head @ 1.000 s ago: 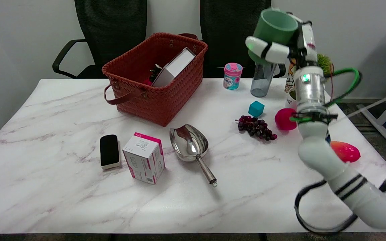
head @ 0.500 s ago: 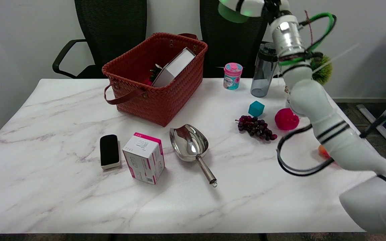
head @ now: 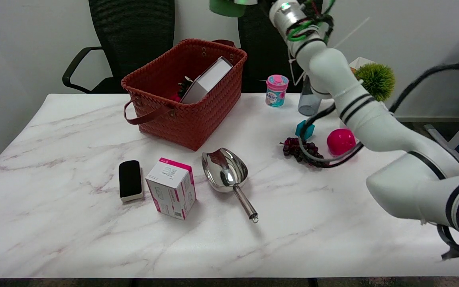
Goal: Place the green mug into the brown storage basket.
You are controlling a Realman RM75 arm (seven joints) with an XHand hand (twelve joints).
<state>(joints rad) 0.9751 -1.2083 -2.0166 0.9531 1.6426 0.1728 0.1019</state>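
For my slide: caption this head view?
Right arm carries green mug high toward the brown storage basket; hand off-frame.

green mug [head: 226, 8] — above brown basket [head: 185, 92]

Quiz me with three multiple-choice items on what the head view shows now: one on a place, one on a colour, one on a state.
1. Where is the green mug?
A. On the table by the scoop
B. In the air at the picture's top edge
C. Inside the basket

2. What colour is the ball beside the grapes?
A. Pink
B. Yellow
C. Blue

3. What state is the brown storage basket in?
A. Overturned
B. Empty
C. Upright, with a grey box leaning inside

Answers:
1 B: only its lower part shows, up above the basket's far end.
2 A: it is bright pink against the marble.
3 C: its open top faces up and the box rests against the right-hand wall.
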